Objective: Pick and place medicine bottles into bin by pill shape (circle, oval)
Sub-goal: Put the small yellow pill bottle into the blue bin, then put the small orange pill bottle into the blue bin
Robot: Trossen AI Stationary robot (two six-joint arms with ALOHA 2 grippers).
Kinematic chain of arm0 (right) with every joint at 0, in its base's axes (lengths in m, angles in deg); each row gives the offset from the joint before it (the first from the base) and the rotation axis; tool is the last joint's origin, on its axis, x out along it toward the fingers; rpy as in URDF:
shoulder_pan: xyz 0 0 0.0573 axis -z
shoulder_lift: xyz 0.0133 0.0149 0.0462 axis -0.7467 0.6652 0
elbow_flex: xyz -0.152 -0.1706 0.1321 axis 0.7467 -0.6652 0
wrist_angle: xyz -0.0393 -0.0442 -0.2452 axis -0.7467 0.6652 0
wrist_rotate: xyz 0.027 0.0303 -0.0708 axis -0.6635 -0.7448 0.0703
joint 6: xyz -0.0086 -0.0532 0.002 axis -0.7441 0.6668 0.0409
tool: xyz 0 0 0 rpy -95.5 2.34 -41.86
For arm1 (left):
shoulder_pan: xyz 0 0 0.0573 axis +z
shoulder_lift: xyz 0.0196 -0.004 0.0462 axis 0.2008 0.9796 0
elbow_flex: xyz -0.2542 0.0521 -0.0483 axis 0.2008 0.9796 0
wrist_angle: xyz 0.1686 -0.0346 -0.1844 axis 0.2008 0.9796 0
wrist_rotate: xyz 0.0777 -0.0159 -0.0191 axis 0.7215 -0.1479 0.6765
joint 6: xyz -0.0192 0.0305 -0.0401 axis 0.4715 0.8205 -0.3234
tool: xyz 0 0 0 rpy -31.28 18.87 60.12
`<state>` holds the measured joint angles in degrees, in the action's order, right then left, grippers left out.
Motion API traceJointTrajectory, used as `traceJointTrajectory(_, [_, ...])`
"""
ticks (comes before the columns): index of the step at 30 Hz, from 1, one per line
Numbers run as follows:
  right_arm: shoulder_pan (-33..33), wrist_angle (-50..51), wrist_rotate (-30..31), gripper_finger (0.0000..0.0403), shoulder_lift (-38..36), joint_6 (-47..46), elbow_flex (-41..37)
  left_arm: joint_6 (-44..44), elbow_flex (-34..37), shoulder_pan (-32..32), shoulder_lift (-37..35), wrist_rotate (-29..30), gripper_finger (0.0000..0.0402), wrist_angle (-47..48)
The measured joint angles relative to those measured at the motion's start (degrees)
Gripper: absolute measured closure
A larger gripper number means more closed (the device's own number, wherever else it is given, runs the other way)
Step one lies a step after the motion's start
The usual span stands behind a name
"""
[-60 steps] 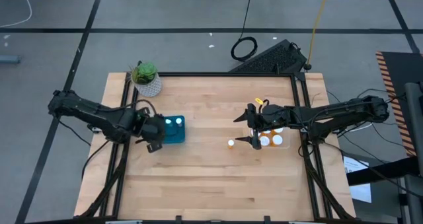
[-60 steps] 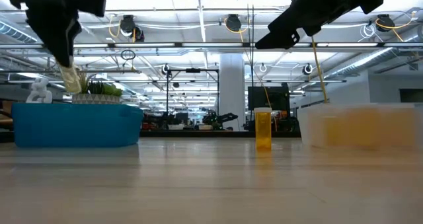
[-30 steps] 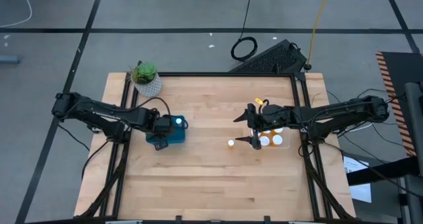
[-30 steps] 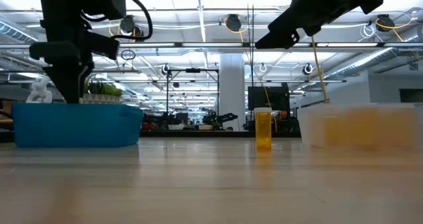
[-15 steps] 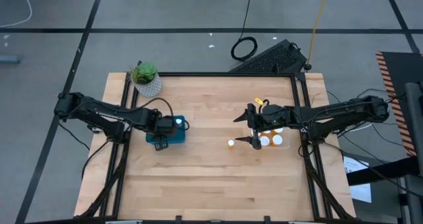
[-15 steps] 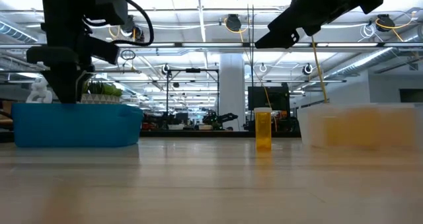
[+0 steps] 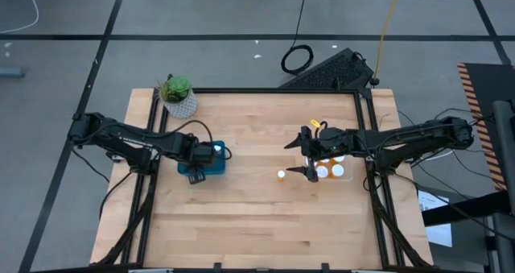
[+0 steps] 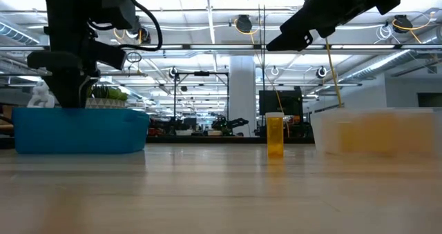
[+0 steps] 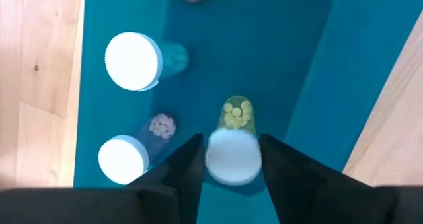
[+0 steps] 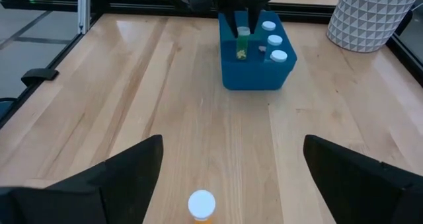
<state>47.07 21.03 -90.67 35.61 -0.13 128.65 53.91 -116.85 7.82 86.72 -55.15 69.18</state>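
The left gripper [image 9: 228, 159] hangs over the blue bin [image 7: 211, 167] near the desk's left edge, its fingers closed on a medicine bottle [image 9: 232, 151] by the white cap, so that the bottle stands upright inside the bin with small round yellow pills showing through its wall. Three more capped bottles [image 9: 133, 61] stand in the same bin, beside the held one.

The right gripper [image 7: 308, 155] hovers spread wide and holds nothing, above the desk near its right edge. A lone bottle [image 7: 281, 175] stands on the wood just beside it, next to the clear bin [image 7: 342, 173] that holds several white-capped bottles.

No label text is readable.

The desk [image 7: 257, 217] is pale wood in a black frame, with a white potted plant [image 7: 178, 96] at its far left corner. Beyond lies a large hall with ceiling lights.
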Motion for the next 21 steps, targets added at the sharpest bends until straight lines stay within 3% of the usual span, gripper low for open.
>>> traceJointTrajectory(11, [0.00, -0.02, 0.00, 0.0042, 0.00, 0.12, 0.00, -0.15, -0.85, 0.00, 0.03, -0.87, 0.0209, 1.24])
traceJointTrajectory(16, [0.00, -0.02, 0.00, 0.0042, 0.00, 0.16, 0.00, -0.86, -6.56, -0.44, 0.03, -0.76, 0.0209, 6.65])
traceJointTrajectory(21, [0.00, 0.47, -0.01, 0.0042, 0.00, -0.30, 0.00, -1.04, -13.98, -2.35, 0.01, 2.99, 0.0208, 10.16])
